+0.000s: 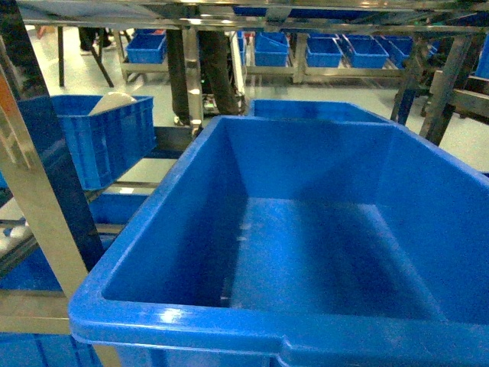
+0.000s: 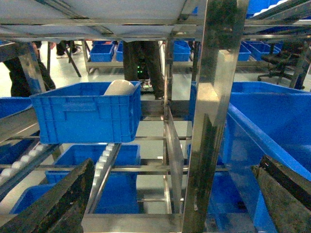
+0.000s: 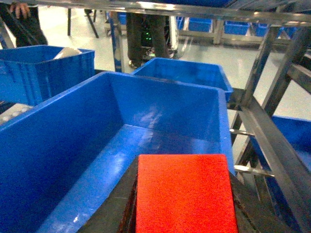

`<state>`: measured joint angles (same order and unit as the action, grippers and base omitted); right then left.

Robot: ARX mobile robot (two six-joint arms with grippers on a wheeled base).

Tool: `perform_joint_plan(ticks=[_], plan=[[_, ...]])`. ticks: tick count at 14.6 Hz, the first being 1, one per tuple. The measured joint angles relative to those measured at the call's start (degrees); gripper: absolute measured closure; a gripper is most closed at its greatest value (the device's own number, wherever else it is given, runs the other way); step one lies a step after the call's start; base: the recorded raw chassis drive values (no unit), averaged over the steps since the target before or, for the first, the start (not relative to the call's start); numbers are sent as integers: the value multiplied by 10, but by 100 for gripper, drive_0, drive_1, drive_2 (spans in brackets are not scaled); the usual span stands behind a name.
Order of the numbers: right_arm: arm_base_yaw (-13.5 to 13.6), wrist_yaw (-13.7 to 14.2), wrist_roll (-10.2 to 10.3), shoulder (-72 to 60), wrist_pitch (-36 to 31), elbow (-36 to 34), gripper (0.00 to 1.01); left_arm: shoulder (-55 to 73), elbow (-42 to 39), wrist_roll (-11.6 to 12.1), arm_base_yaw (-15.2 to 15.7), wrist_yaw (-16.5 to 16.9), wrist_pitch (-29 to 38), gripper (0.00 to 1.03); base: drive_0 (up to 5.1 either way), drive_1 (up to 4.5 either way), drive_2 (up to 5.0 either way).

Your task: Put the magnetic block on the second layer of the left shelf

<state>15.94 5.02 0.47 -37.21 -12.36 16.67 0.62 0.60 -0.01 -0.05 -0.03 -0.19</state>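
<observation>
Right gripper [image 3: 182,213] clamps the red block [image 3: 184,194] above a blue bin [image 3: 73,160]; left gripper [image 2: 170,204] gapes empty. Carry leftward, clearing the upright [image 2: 209,121].

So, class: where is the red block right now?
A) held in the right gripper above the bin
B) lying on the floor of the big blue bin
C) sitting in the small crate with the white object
A: the right wrist view shows the red block clamped in the right gripper, over the bin.
</observation>
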Motion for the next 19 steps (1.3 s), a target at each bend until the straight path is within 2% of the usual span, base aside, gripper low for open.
perform_joint_plan(ticks=[4, 5, 7, 8, 9, 10, 11, 12, 13, 15, 16, 17, 19], plan=[[-6, -5, 19, -197, -112, 30, 68, 0, 0, 0, 0, 0, 0, 5, 0, 0, 0], [-9, 2, 29, -316, -180, 51, 68, 0, 0, 0, 0, 0, 0, 5, 0, 0, 0], [-5, 7, 35, -422, -240, 79, 68, 0, 0, 0, 0, 0, 0, 5, 0, 0, 0], [-4, 14, 43, -437, -270, 79, 55, 0, 0, 0, 0, 0, 0, 5, 0, 0, 0], [-1, 34, 49, -419, -297, 74, 44, 0, 0, 0, 0, 0, 0, 5, 0, 0, 0], [11, 81, 35, -363, -350, 48, 31, 0, 0, 0, 0, 0, 0, 5, 0, 0, 0], [29, 124, 10, -285, -356, 15, 18, 0, 0, 0, 0, 0, 0, 5, 0, 0, 0], [51, 165, -13, -204, -336, -28, 5, 0, 0, 0, 0, 0, 0, 5, 0, 0, 0], [75, 196, -23, -126, -274, -57, 1, 0, 0, 0, 0, 0, 0, 5, 0, 0, 0], [150, 282, -38, 98, -110, -71, 3, 0, 0, 0, 0, 0, 0, 5, 0, 0, 0], [158, 294, -47, 189, -71, -65, 3, 0, 0, 0, 0, 0, 0, 5, 0, 0, 0], [150, 306, -49, 221, -70, -57, 3, 0, 0, 0, 0, 0, 0, 5, 0, 0, 0], [148, 304, -51, 212, -61, -58, 3, 0, 0, 0, 0, 0, 0, 5, 0, 0, 0]])
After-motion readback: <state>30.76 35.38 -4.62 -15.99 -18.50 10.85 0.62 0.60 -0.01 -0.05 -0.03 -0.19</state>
